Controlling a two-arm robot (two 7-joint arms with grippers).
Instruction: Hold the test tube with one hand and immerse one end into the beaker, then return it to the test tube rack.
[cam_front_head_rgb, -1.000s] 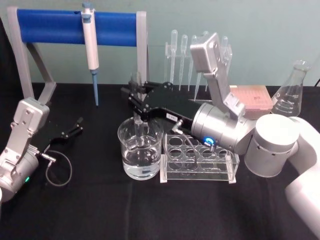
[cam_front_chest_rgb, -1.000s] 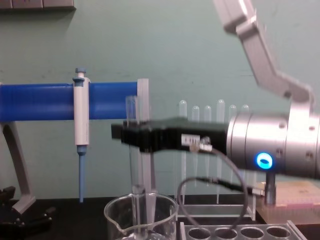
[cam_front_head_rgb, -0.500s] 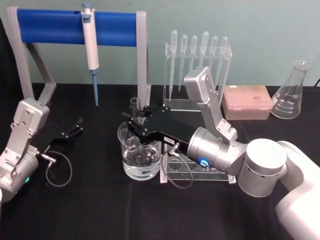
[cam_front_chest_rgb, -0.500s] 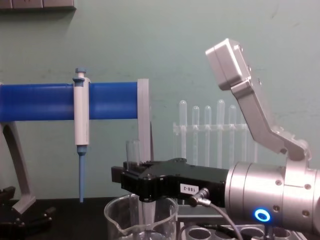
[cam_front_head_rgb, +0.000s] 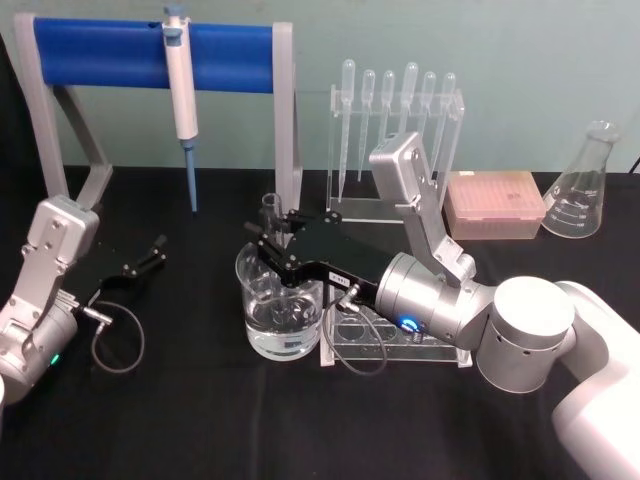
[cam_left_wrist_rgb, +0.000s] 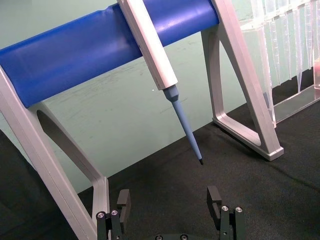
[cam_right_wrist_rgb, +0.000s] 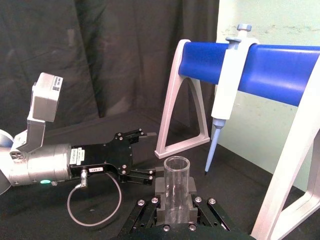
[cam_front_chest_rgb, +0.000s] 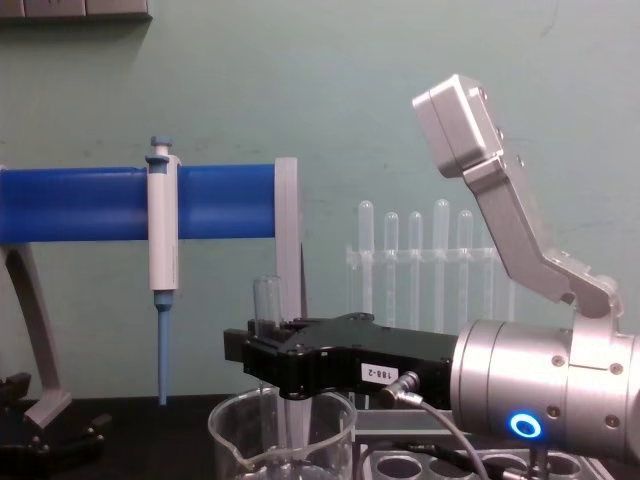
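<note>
My right gripper (cam_front_head_rgb: 272, 243) is shut on the test tube (cam_front_head_rgb: 270, 207), a clear glass tube held upright with its open rim above the black fingers. The tube's lower part reaches down inside the beaker (cam_front_head_rgb: 283, 305), a wide clear glass holding water; how deep the tip sits I cannot tell. From the chest, the tube (cam_front_chest_rgb: 265, 298) sticks up from the right gripper (cam_front_chest_rgb: 268, 352) just above the beaker rim (cam_front_chest_rgb: 232, 428). The right wrist view looks down on the tube (cam_right_wrist_rgb: 176, 182). My left gripper (cam_front_head_rgb: 150, 255) rests open on the table at the left, apart from the beaker.
A clear tube rack (cam_front_head_rgb: 440, 345) stands right beside the beaker, under my right arm. Behind are a blue-bar stand (cam_front_head_rgb: 100, 55) with a white-and-blue pipettor (cam_front_head_rgb: 183, 90), a pipette rack (cam_front_head_rgb: 395, 100), a pink box (cam_front_head_rgb: 495, 205) and a flask (cam_front_head_rgb: 580, 190).
Over the last second my right gripper came down with the test tube, bringing its lower end deeper into the beaker. In the last half second it barely moved. The left arm stayed still.
</note>
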